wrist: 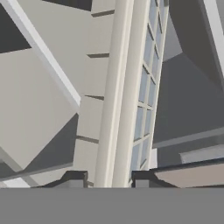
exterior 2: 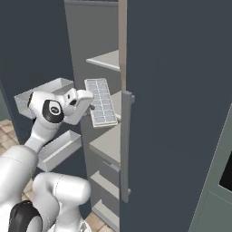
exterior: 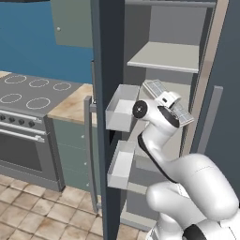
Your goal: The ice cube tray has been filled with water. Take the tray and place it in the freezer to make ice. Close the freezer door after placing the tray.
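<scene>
The ice cube tray (exterior: 183, 114) (exterior 2: 102, 103) is a pale gridded rectangle. It is held tilted in the opening of the freezer (exterior: 164, 57) (exterior 2: 107, 59), below the upper light grey shelf and above a lower one (exterior 2: 108, 141). My gripper (exterior: 169, 108) (exterior 2: 92, 107) (wrist: 109, 181) is shut on the tray's long edge. In the hand view the tray (wrist: 124, 87) runs edge-on up from between the fingertips (wrist: 74, 178). The freezer door (exterior: 110, 56) (exterior 2: 31, 45) stands open at the left, with its white bins (exterior: 121, 111) (exterior 2: 43, 93) close beside my arm.
The twin fridge door (exterior 2: 181, 90) (exterior: 227, 84) is shut at the right, and its grey bar handle (exterior 2: 126, 140) is close to the tray. A stove (exterior: 28, 93) and a counter (exterior: 70, 107) lie left of the open door. A lower door bin (exterior: 121, 165) juts out near my elbow.
</scene>
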Controlling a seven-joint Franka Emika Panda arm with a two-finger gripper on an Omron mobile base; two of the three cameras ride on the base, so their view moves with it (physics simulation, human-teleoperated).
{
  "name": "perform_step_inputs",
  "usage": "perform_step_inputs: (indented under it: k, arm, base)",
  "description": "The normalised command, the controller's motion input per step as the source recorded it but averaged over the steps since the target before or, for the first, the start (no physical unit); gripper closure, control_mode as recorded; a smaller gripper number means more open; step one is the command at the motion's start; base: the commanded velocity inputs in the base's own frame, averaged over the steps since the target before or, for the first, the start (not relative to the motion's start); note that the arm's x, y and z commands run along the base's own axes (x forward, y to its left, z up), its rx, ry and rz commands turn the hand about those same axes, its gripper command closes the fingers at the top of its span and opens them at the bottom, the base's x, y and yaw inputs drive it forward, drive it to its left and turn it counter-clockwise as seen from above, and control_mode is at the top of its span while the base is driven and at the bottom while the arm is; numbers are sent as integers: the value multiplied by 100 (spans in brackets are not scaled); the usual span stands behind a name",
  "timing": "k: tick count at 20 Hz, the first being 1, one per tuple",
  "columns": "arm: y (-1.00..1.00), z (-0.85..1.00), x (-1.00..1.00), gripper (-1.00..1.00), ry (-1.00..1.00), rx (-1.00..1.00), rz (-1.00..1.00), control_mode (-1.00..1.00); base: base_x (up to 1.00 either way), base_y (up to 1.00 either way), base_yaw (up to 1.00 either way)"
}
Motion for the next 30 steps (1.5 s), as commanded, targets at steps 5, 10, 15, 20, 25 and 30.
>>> perform_step_inputs:
  k: [5,10,15,20,25,30]
  arm:
    - [0,0,31,100,0,0,-2,-100]
    - [0,0,34,100,0,0,-3,-100]
    - [0,-9,38,100,0,-3,0,-100]
    - [0,-10,41,100,0,-1,0,-100]
    - [0,-8,39,100,0,0,0,-100]
    - [-2,-14,31,100,0,-3,0,-100]
  base:
    - [0,0,0]
    - [0,0,0]
    - [0,0,0]
    - [0,0,0]
    - [0,0,0]
    - [0,0,0]
